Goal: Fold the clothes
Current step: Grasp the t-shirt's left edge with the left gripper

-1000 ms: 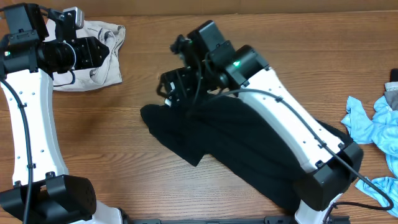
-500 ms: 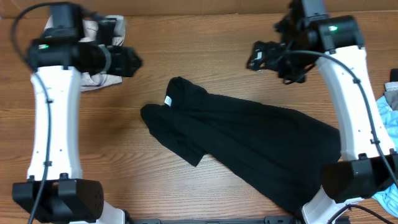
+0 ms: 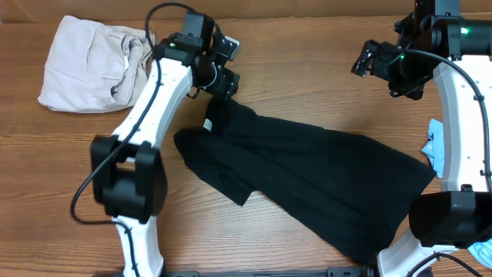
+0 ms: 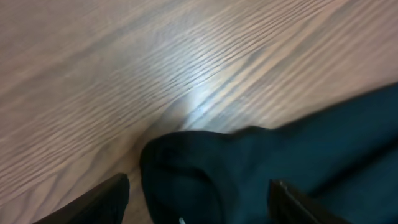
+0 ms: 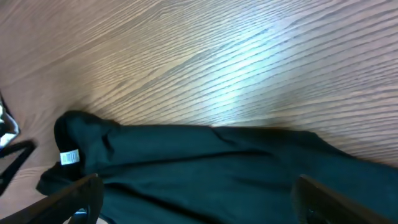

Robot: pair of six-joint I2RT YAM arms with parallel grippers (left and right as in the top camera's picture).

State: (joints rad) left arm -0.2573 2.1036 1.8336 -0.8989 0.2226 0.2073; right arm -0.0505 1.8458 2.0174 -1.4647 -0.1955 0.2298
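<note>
Crumpled off-white fabric garment (image 3: pixel 84 65) lies left of the left gripper (image 3: pixel 227 85), which is spread above the large black fabric garment (image 3: pixel 307 173)'s corner. The right gripper (image 3: pixel 363 63) is spread and empty, well apart.

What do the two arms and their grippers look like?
Both the left arm and right arm have white links, black joints and loose black cables. The left gripper and right gripper are black. A green light glows on the right arm.

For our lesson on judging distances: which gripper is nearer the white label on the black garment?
Left. The left gripper hovers just beyond the white label, at the top edge of the black garment; the right gripper is far off, over the table.
</note>
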